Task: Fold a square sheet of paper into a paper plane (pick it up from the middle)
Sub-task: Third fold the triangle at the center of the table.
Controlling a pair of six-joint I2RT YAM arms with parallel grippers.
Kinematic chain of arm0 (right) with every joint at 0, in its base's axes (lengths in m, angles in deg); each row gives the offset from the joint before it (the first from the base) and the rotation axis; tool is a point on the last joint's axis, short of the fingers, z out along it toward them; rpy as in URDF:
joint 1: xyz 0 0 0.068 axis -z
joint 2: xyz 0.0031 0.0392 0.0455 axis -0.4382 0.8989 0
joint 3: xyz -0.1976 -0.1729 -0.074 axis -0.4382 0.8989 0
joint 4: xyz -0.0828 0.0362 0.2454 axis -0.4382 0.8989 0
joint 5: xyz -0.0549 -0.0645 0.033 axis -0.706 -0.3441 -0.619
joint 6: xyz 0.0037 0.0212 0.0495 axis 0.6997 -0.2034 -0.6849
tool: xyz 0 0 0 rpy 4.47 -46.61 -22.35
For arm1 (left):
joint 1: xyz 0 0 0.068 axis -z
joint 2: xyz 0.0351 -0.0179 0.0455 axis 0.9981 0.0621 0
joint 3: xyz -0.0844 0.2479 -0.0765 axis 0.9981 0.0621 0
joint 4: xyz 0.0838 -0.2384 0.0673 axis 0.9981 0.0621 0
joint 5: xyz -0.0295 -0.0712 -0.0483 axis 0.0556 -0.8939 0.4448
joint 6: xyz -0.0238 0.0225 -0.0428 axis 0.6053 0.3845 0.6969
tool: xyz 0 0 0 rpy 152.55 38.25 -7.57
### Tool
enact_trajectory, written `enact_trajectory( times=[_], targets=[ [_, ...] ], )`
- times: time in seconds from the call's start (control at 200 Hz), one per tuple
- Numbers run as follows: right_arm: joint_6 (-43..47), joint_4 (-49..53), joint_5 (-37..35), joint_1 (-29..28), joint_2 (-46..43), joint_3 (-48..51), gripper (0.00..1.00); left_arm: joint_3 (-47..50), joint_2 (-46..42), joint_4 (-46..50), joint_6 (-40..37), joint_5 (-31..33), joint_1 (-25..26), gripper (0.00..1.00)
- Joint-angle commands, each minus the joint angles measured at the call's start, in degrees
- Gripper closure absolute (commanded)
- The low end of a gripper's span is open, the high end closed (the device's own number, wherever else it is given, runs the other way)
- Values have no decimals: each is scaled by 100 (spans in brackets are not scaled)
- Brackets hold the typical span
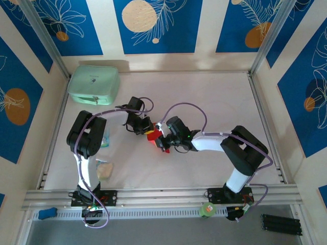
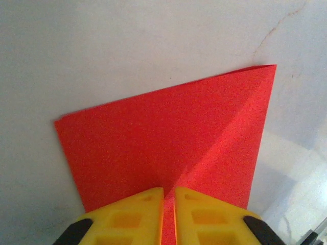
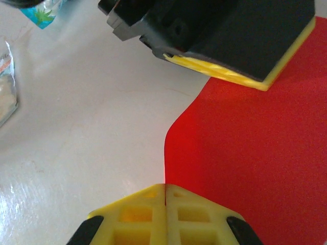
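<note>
The square sheet of paper (image 1: 152,135) is bright red and sits mid-table between both grippers. In the left wrist view the sheet (image 2: 168,127) shows a diagonal crease running toward its far right corner. My left gripper (image 2: 169,196) is closing on its near edge, with red paper filling the thin slit between the yellow fingers. My right gripper (image 3: 165,190) is shut on the sheet (image 3: 245,153) at its curled left edge. The left gripper's yellow finger (image 3: 225,71) presses the sheet from the far side. From above, the left gripper (image 1: 145,128) and right gripper (image 1: 161,141) meet at the paper.
A mint-green case (image 1: 94,84) stands at the back left. Two small packets (image 1: 104,169) (image 1: 105,139) lie beside the left arm. A green roll (image 1: 207,209) sits on the front rail. Metal frame rails border the white table (image 1: 214,97).
</note>
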Motion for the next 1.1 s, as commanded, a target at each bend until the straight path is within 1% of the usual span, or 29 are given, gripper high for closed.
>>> enact_trajectory(
  times=[0.0,0.14,0.375,0.83,1.095],
  targets=[
    [0,183,-101,48,143,-203,100,-126,214,458,-355,83,59,86],
    [133,276,-183,94,327,-345,100,-189,274,505,-445,47,58,89],
    [95,247,-251,129,491,-440,100,-196,301,452,-461,-39,55,90],
    [94,283,-515,99,624,-460,100,-180,313,408,-419,-64,54,90],
    [103,316,-537,77,689,-480,100,-188,309,412,-404,-68,59,90]
  ],
)
